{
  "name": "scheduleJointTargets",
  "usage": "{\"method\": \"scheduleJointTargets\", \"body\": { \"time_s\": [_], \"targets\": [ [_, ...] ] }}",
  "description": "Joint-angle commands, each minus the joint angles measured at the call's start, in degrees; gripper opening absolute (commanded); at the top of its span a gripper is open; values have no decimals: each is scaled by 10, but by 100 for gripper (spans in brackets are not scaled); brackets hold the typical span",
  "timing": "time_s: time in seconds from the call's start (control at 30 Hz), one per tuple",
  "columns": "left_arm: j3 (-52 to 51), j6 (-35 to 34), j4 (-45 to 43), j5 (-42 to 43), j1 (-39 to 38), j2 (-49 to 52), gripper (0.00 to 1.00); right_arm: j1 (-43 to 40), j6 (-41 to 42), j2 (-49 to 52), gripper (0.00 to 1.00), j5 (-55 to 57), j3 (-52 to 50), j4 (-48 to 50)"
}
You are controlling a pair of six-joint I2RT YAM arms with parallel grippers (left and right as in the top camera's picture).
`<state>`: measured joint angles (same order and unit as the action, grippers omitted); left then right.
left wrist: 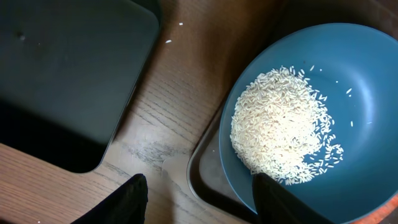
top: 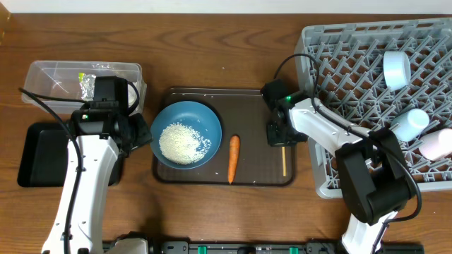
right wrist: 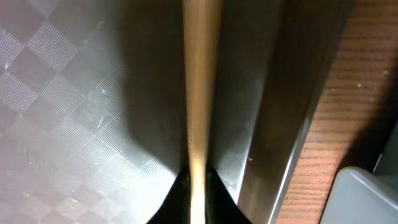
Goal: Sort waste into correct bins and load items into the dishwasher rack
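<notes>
The dark-blue bowl point(top: 186, 133) holds a heap of white rice point(top: 183, 142) on the brown serving tray point(top: 254, 106); it also shows in the left wrist view point(left wrist: 323, 112). My left gripper point(left wrist: 199, 199) is open, one finger over the bowl's rim, the other over the table. An orange carrot point(top: 233, 157) lies on the tray. My right gripper point(right wrist: 198, 186) is shut on the wooden chopsticks point(right wrist: 200, 81), point(top: 284, 161) at the tray's right side. The clear tub point(top: 78, 81) holds crumpled foil point(top: 87, 85). The black tray point(top: 39, 152) lies at the left. The grey rack point(top: 367, 99) holds white cups point(top: 396, 68) and a white-pink cup point(top: 436, 144).
The serving tray's raised right rim point(right wrist: 292, 112) runs beside the chopsticks, with bare wood and the rack's corner point(right wrist: 360, 196) just right of it. The black tray point(left wrist: 62, 74) lies close to the left of the bowl. Cables trail from both arms.
</notes>
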<state>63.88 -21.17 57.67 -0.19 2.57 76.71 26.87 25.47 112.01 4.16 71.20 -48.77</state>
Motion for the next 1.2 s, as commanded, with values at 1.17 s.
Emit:
{"method": "scheduleJointTargets", "body": {
  "time_s": [1.17],
  "targets": [
    [1, -5, 2, -3, 2, -3, 56, -189, -233, -250, 1, -2, -32, -105]
  ]
}}
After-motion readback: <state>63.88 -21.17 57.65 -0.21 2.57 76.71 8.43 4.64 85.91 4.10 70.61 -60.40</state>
